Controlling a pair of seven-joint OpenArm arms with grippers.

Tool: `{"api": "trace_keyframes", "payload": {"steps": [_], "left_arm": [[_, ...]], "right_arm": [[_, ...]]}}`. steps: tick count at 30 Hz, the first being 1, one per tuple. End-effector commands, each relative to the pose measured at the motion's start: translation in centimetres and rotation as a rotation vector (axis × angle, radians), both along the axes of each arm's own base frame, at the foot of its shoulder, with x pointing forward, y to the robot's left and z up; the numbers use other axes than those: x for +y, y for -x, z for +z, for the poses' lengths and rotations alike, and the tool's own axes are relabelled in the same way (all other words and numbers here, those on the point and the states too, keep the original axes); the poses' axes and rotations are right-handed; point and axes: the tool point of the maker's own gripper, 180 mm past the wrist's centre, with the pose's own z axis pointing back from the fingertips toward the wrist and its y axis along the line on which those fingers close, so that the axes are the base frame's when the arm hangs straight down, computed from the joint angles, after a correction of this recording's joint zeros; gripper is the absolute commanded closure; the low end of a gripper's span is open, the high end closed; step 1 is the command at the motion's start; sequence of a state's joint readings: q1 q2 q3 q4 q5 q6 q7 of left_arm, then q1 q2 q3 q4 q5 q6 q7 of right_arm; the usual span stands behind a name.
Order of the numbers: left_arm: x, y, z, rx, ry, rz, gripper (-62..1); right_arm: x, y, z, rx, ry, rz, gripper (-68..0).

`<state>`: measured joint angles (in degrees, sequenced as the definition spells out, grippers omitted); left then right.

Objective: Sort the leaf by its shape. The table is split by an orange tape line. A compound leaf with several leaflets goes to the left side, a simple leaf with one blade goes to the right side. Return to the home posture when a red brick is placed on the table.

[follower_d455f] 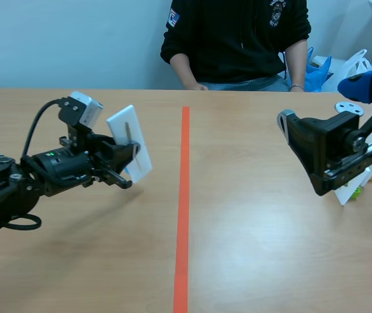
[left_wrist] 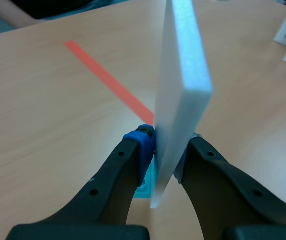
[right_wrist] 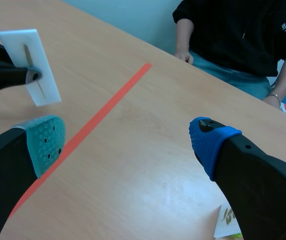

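The left gripper (follower_d455f: 131,154) is closed on a white card (follower_d455f: 129,142), pinching its lower edge between the pads, so the card stands nearly upright and clear of the table (follower_d455f: 251,248). It sits left of centre in the scene view, on the left of the tape line (follower_d455f: 184,195). A thin dark mark shows on the card's face, but its leaf shape cannot be told. The right gripper (right_wrist: 127,140) is spread wide and holds nothing, at the scene's right edge. More cards (follower_d455f: 355,190) lie beneath it. A person (follower_d455f: 238,39) sits at the top centre, hands on the table's far edge.
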<state>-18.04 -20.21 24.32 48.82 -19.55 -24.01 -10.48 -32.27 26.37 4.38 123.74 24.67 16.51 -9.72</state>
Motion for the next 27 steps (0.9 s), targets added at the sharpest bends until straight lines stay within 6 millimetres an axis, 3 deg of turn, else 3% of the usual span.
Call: {"api": "trace_keyframes", "payload": {"steps": [1,15,27], "left_arm": [[1.6,-0.3,0.4,-0.017,-0.012,0.039,-8.5],[14.2,-0.2,0.2,-0.033,-0.151,0.333,-8.5],[19.2,1.5,-1.1,-0.010,-0.217,0.504,-8.6]], "right_arm": [[0.0,-0.2,0.6,-0.022,-0.001,0.006,-50.6],[0.3,-0.1,0.5,-0.018,0.000,0.023,-50.6],[0.5,0.0,0.5,-0.020,0.000,0.036,-50.6]]}}
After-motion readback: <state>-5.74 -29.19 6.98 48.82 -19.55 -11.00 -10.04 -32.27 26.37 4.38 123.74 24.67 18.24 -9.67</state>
